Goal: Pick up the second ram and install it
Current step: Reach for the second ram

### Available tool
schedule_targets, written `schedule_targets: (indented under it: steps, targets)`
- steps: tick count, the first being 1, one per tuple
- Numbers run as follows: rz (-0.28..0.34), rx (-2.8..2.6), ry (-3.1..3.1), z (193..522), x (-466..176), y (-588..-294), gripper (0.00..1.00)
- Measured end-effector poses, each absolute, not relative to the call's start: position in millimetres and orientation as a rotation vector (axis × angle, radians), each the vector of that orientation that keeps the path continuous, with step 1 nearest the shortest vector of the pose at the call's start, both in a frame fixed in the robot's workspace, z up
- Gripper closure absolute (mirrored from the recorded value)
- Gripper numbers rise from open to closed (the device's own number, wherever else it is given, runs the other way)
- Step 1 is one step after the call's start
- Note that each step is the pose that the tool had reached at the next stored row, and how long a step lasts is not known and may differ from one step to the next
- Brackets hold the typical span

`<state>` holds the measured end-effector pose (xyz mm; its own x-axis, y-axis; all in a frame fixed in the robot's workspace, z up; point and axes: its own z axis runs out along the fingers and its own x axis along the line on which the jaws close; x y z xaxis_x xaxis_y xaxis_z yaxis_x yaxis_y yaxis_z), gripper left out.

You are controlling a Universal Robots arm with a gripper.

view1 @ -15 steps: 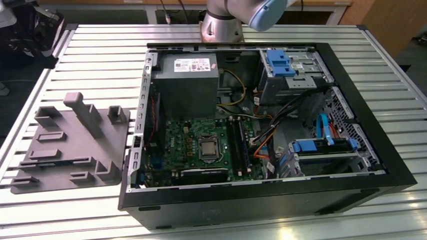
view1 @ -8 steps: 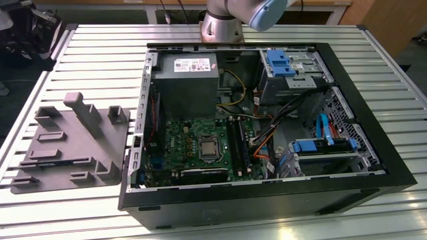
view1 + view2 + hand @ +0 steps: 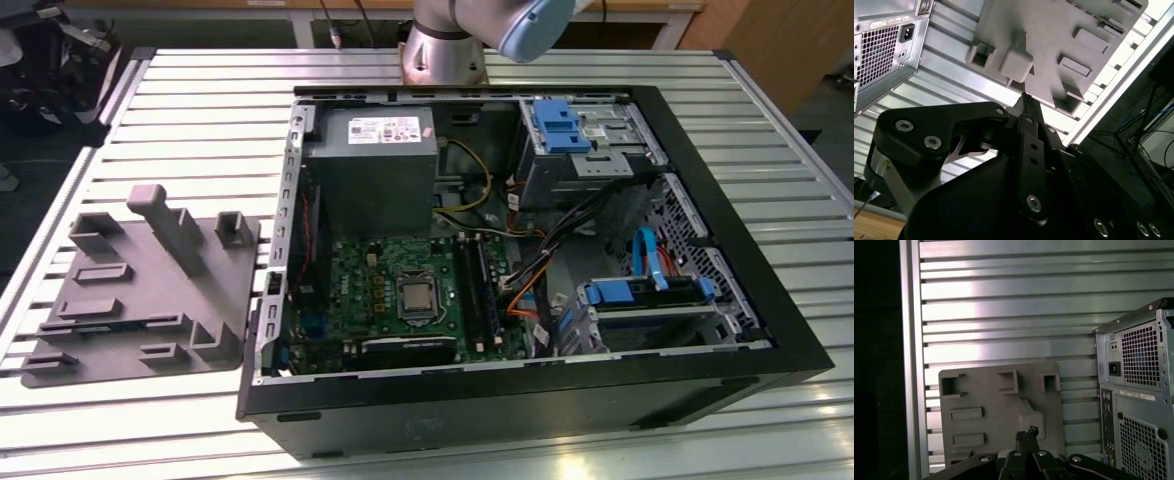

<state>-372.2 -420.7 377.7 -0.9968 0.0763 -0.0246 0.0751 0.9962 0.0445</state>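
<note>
Pincer [image 3: 1027, 432] closed, seemingly empty, over the grey tray [image 3: 979, 390]; the second ram, light, stiff, fragile, wants gripping by its edges

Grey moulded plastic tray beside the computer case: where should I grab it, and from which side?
Probably by the tall upright block rising from the grey moulded plastic tray, approached from above. It stands proud with flat opposite sides for the jaws, while the rest lies low and flat on the slatted metal table.
</note>
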Motion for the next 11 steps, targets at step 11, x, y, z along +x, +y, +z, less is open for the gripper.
schedule_targets:
  steps: [11]
  targets:
    - [0.068, 0.118, 3.112, 376.0, -373.4, -425.3, 0.89]
